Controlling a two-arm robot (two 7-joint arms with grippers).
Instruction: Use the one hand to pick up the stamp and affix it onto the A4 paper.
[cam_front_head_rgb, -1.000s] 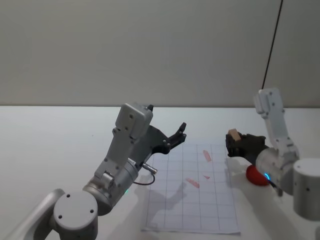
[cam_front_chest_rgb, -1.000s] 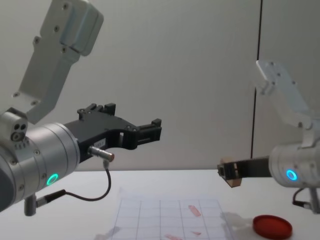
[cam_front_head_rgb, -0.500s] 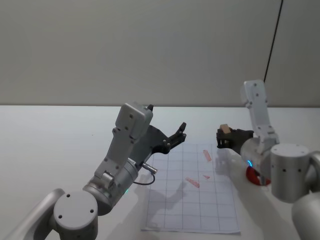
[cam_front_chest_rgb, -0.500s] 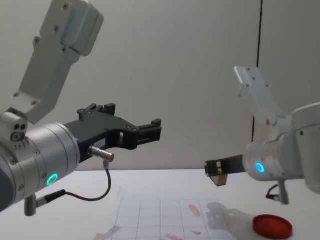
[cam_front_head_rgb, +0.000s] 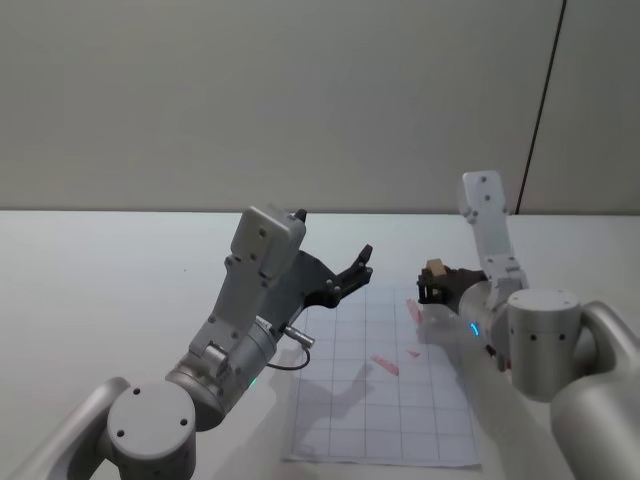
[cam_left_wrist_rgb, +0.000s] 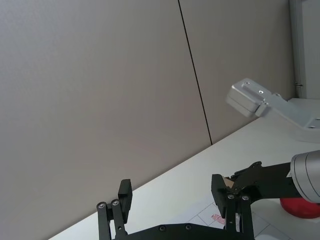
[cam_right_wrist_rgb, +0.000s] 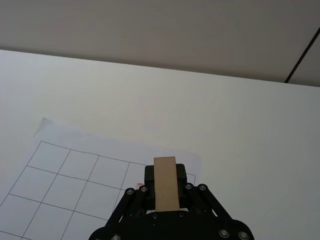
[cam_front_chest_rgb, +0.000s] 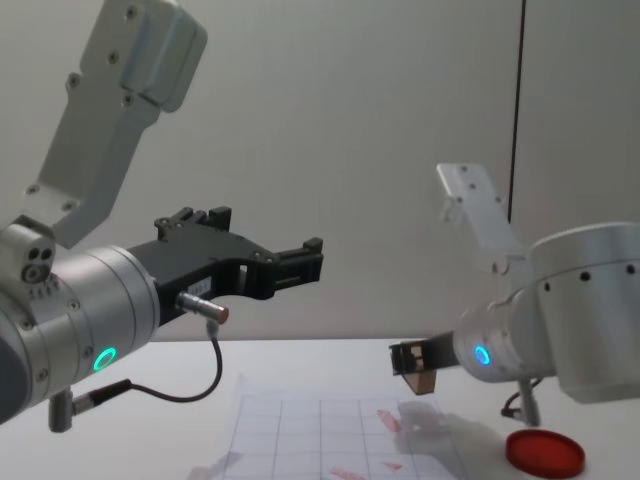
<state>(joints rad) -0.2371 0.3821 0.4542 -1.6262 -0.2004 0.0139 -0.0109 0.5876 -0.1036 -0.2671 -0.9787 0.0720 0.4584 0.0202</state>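
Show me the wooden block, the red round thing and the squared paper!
Small tan wooden stamp block (cam_right_wrist_rgb: 165, 182): right wrist view, its long face.
Flat red round ink pad (cam_front_chest_rgb: 545, 452): chest view, disc's middle.
White gridded A4 paper (cam_front_head_rgb: 400, 425): head view, a bare cell.

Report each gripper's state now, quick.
Left gripper: open, holding nothing.
Right gripper: shut on the stamp.

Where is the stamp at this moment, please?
In the head view the stamp sits right of centre, clamped in the fingers of the right gripper, held above the far right corner of the A4 paper, with the red ink pad to its right.
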